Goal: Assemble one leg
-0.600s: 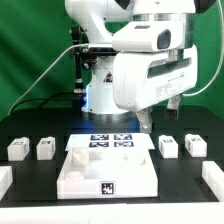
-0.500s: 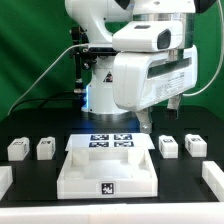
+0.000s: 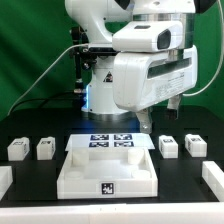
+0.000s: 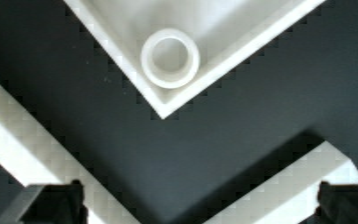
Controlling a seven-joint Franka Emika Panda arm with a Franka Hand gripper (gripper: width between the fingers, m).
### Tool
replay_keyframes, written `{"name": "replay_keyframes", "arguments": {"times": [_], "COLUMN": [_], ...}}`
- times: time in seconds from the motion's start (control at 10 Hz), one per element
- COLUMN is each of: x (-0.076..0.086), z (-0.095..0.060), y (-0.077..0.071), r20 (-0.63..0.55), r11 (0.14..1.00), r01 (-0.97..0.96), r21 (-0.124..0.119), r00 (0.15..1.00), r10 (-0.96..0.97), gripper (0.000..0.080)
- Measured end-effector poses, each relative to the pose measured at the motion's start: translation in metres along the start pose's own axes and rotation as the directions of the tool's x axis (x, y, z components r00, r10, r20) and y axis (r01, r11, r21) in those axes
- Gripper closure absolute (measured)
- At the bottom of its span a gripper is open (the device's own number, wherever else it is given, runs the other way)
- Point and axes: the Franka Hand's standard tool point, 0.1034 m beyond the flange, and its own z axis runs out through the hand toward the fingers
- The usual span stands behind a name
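Note:
Four legs, small white blocks with black-and-white tags, stand on the black table in the exterior view: two on its left (image 3: 17, 148) (image 3: 45, 148) and two on its right (image 3: 169, 146) (image 3: 195, 145). The large white square panel (image 3: 107, 172) lies in front, in the middle. My gripper (image 3: 157, 118) hangs open and empty above the table, in front of the right pair of legs and touching nothing. In the wrist view my gripper (image 4: 195, 205) is open, with dark fingertips (image 4: 48, 205) at both sides. One panel corner with a round hole (image 4: 171, 55) shows ahead; no leg shows there.
The marker board (image 3: 110, 141) lies behind the panel. White pieces sit at the exterior view's left edge (image 3: 4, 180) and right edge (image 3: 213, 178). White bars (image 4: 16, 130) cross the wrist view diagonally. The arm's base stands behind the board.

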Motion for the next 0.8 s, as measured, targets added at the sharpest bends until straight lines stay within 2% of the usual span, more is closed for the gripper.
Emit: {"name": "replay_keyframes", "arguments": {"times": [0.1, 0.2, 0.3, 0.4, 0.5, 0.7, 0.8], "x": [0.0, -0.005, -0.018, -0.032, -0.042, -0.045, -0.046], "z": [0.0, 0.002, 0.005, 0.009, 0.012, 0.013, 0.014], "y": [0.0, -0.004, -0.012, -0.015, -0.015, -0.012, -0.012], "r20": [0.0, -0.013, -0.009, -0.008, -0.003, 0.008, 0.009], "r11": [0.999, 0.995, 0.983, 0.928, 0.884, 0.79, 0.769], "r01": [0.046, 0.097, 0.185, 0.372, 0.467, 0.614, 0.639], "r21": [0.0, -0.015, -0.018, -0.024, -0.017, -0.015, -0.014], "r00": [0.999, 0.995, 0.983, 0.928, 0.884, 0.79, 0.769], "r10": [-0.046, -0.097, -0.185, -0.373, -0.467, -0.613, -0.639], "gripper": [0.015, 0.015, 0.015, 0.015, 0.015, 0.015, 0.015]}}
